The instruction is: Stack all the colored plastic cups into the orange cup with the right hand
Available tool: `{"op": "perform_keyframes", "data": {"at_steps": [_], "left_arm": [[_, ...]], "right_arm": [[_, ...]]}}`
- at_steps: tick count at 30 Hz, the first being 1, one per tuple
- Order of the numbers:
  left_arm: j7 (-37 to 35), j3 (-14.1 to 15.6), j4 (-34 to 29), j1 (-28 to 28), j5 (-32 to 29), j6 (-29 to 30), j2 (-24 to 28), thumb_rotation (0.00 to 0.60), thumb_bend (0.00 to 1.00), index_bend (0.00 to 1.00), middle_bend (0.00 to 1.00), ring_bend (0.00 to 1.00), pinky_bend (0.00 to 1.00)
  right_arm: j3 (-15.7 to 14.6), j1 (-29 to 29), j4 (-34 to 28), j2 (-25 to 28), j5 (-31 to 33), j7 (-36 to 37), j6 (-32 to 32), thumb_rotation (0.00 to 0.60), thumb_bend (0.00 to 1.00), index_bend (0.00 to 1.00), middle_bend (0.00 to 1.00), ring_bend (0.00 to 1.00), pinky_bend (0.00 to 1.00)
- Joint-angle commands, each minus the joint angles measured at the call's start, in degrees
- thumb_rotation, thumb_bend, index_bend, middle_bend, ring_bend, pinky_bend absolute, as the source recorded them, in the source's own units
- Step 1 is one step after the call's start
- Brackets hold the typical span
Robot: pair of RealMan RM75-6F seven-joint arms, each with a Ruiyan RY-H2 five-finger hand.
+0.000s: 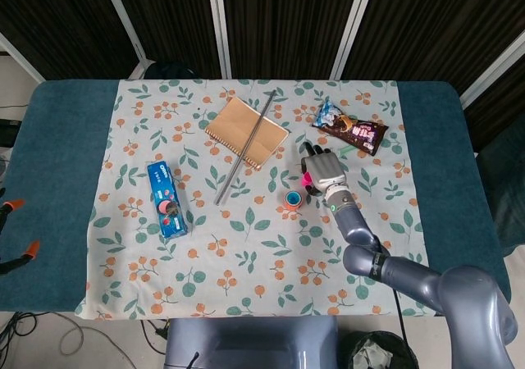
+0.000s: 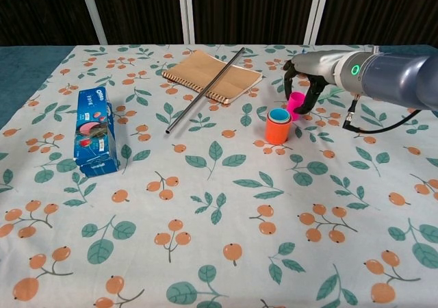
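Chest view shows the right hand (image 2: 303, 82) pinching a pink cup (image 2: 295, 105) just beside the orange cup (image 2: 278, 129), which holds a blue cup (image 2: 278, 114), toward the table's far right.

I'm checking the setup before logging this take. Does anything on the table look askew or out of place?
Mostly no. The metal rod lies diagonally across the notebook, one end on the cloth. The pink cup is tilted in the right robot hand beside the orange cup, not yet stacked. Nothing is spilled or damaged.
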Motion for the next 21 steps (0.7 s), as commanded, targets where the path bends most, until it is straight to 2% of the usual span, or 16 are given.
{"op": "perform_keyframes", "data": {"at_steps": [1, 21], "left_arm": [[0.0, 0.01, -0.01, 0.0, 0.01, 0.01, 0.0, 0.6, 0.24, 0.22, 0.01, 0.0, 0.0], [-0.17, 0.03, -0.27, 0.02, -0.08, -0.06, 0.17, 0.6, 0.24, 0.22, 0.01, 0.0, 0.0]], "right_arm": [[0.01, 0.09, 0.32, -0.16, -0.11, -0.04, 0.26, 0.6, 0.4, 0.45, 0.0, 0.12, 0.21], [0.18, -0.07, 0.65, -0.29, -1.4, 0.33, 0.93, 0.6, 0.42, 0.52, 0.0, 0.12, 0.22]]}}
